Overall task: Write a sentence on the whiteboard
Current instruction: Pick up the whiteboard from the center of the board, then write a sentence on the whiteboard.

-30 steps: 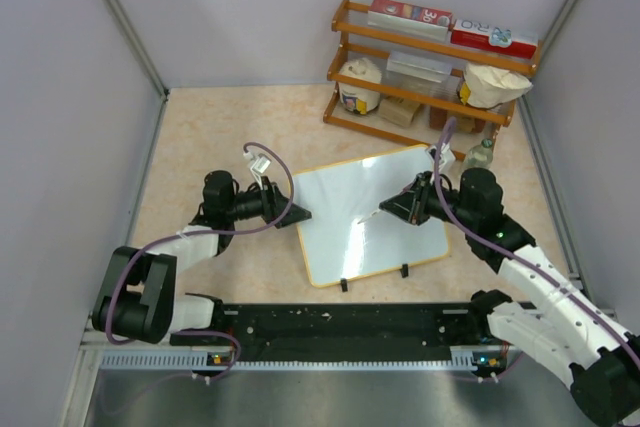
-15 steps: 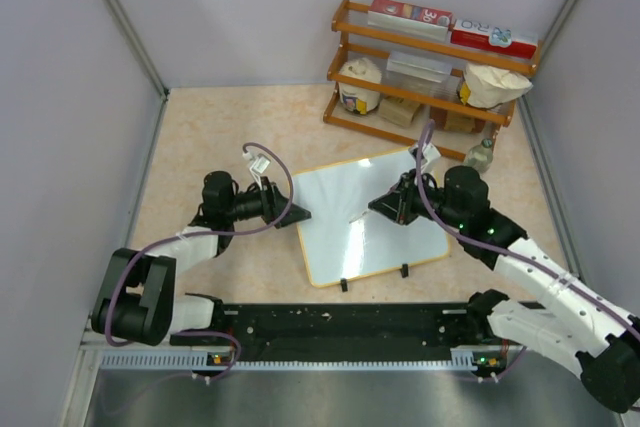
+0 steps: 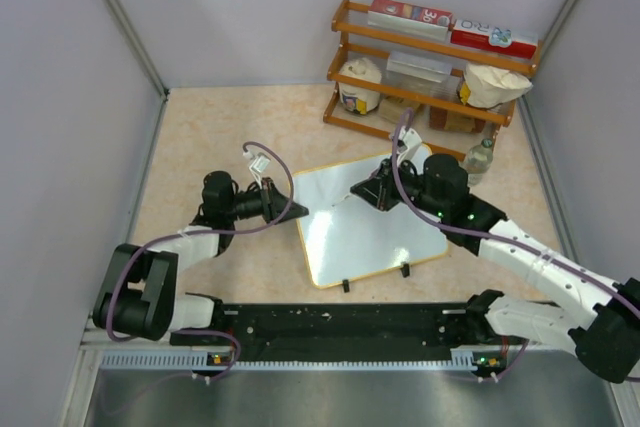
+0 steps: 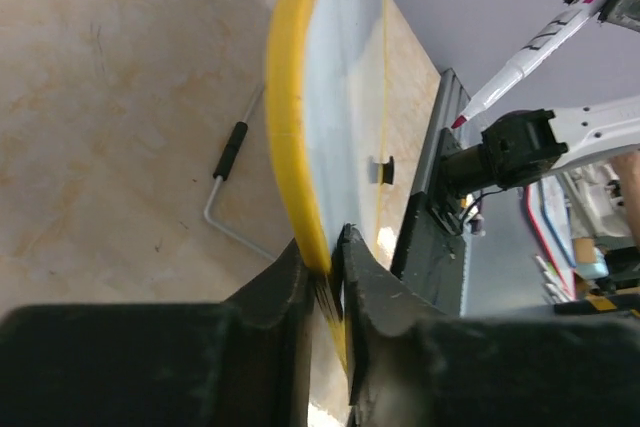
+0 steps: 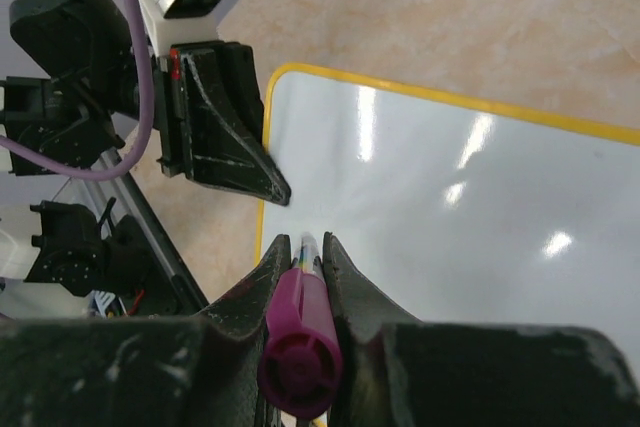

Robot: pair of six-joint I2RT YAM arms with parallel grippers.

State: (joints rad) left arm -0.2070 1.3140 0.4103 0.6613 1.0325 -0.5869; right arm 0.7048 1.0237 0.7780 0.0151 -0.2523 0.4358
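The whiteboard [image 3: 372, 229] is propped at a slant on the beige table, white and glossy with a thin yellow frame [image 4: 285, 97]. No sentence shows on its surface in any view. My left gripper [image 3: 298, 213] [image 4: 328, 257] is shut on the board's left edge, its jaws pinching the yellow frame. My right gripper [image 3: 365, 194] [image 5: 303, 247] is shut on a marker [image 5: 301, 332] with a magenta end cap. The marker points down and left over the board's upper left part [image 5: 450, 197], and its tip [image 4: 465, 119] hangs just above the surface, close to the left gripper's fingers [image 5: 255, 175].
A wooden rack [image 3: 430, 67] at the back right holds boxes, a jar and a bag. A small bottle [image 3: 480, 157] stands beside the board's far right corner. A black rail [image 3: 340, 322] runs along the near edge. A bent metal rod [image 4: 228, 162] lies behind the board.
My left gripper has closed on the board's left edge. The right arm has carried the marker leftward across the board toward its upper left corner.
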